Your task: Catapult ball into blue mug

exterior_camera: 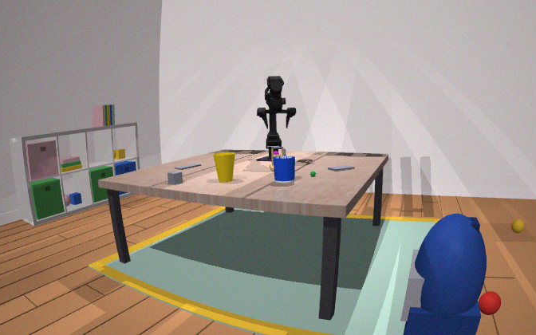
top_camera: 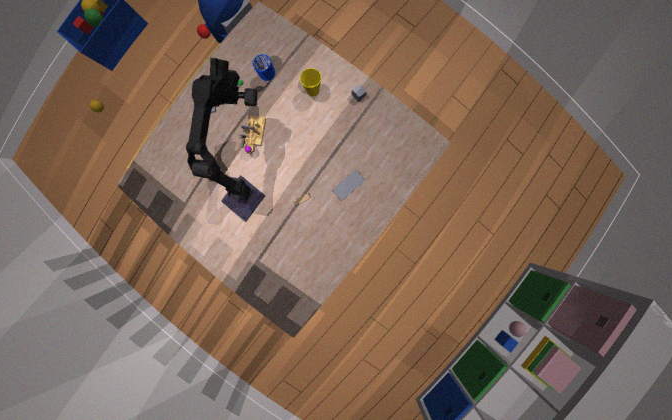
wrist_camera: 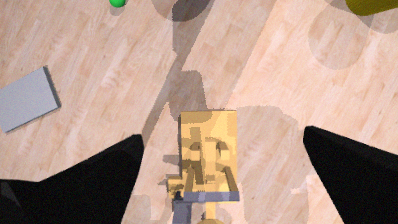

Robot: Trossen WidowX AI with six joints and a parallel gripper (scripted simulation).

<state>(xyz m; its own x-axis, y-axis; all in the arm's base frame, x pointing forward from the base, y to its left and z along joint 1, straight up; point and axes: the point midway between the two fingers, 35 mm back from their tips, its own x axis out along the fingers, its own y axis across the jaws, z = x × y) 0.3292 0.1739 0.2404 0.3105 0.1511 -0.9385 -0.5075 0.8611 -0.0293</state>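
In the top view we see one wooden, pale yellow catapult (top_camera: 258,128) (exterior_camera: 272,167) (wrist_camera: 209,117) on the tabletop (top_camera: 370,140) (exterior_camera: 237,195) (wrist_camera: 270,75), our landmark. Its long axis runs nearly up and down the picture, leaning slightly right at the top, and its front points roughly towards the one round blue mug (top_camera: 264,67) (exterior_camera: 284,168); we cannot tell whether the aim is exact. The one glossy purple ball (top_camera: 248,149) (exterior_camera: 276,152) sits at the catapult's rear, at its cup end. Beyond the catapult's front we count one tapered yellow cup (top_camera: 311,81) (exterior_camera: 224,167) (wrist_camera: 375,4), right of the mug, and one small grey cube (top_camera: 359,92) (exterior_camera: 175,178), farther right.

In the exterior view the black gripper (top_camera: 230,96) (exterior_camera: 277,127) (wrist_camera: 222,138) hangs above the catapult, fingers spread wide with nothing between them. The mug hides much of the catapult. To either side of it we count two flat grey slabs, and one small green ball (top_camera: 240,82) (exterior_camera: 313,174) (wrist_camera: 117,2) to the picture's right.

In the wrist view the catapult's long axis runs straight up the picture, front uppermost, between the wide-open fingers but not gripped; its cup end is cut off below.
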